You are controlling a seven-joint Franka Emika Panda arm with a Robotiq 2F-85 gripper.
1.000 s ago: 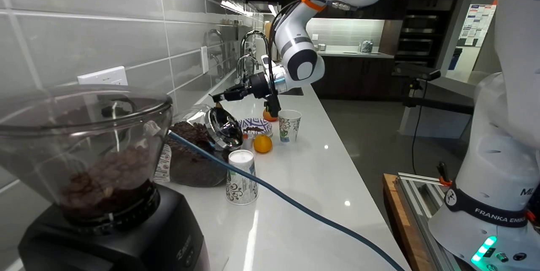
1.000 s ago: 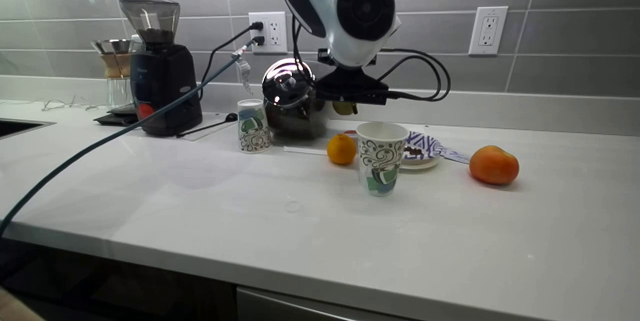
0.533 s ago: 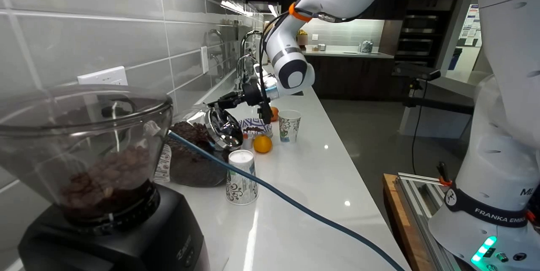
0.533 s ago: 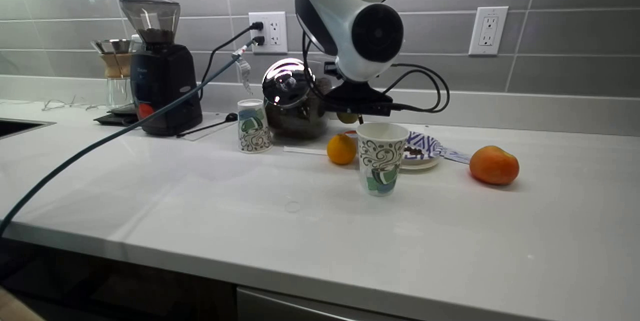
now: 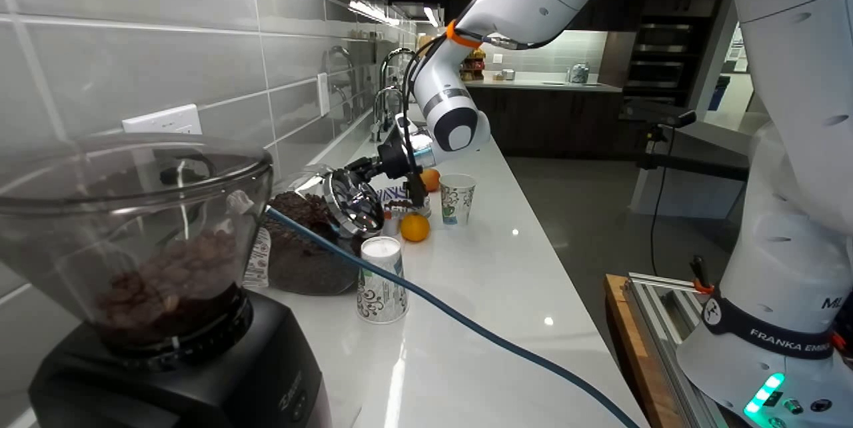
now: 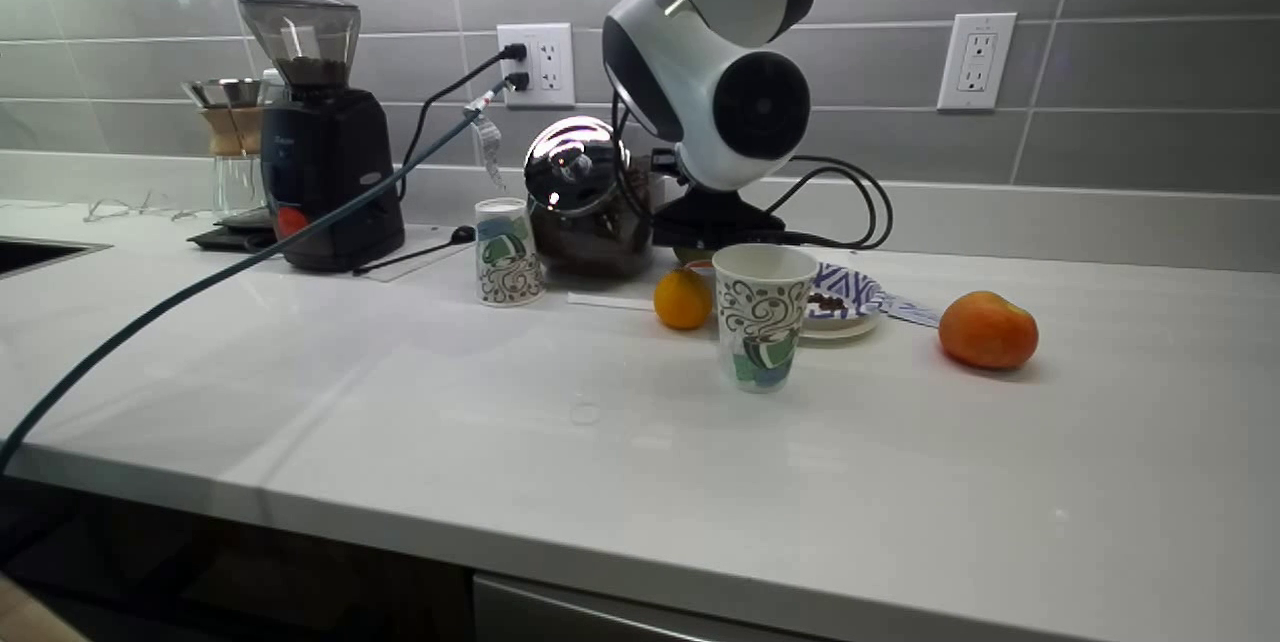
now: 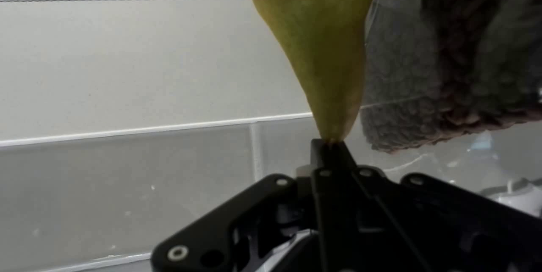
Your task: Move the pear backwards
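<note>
In an exterior view, at far left, a carafe (image 6: 237, 134) is standing with a metal cone (image 6: 230, 93) sitting at its top. Just right of it, the grinder (image 6: 330, 157) is holding brown beans (image 6: 316, 72) in the bottom of its clear hopper (image 6: 285, 27). Next along, a turned-over cup (image 6: 508, 262) is standing, its inside hidden. Close behind, the jar (image 6: 597, 242) is standing with its shiny lid (image 6: 568, 172) slanting outward, and dark beans (image 5: 300, 211) are filling much of it. Just right of the jar, the claw (image 7: 330, 145) is pinching the pear (image 7: 322, 34) by its narrow stem end; in the wrist view the fingertips (image 7: 344, 156) are pressing close around that end, and the pear is pointing straight out beyond them, its broad end running past the edge of view. In an exterior view only a sliver of the pear is showing beneath the claw, behind the orange (image 6: 683, 299); whether it is touching the counter (image 6: 500, 442) I cannot tell. Farther right, an upright cup (image 6: 763, 322) is standing with its floor out of sight. Partly behind it, a patterned dish (image 6: 850, 284) is holding a few brown bits (image 6: 827, 303).
</note>
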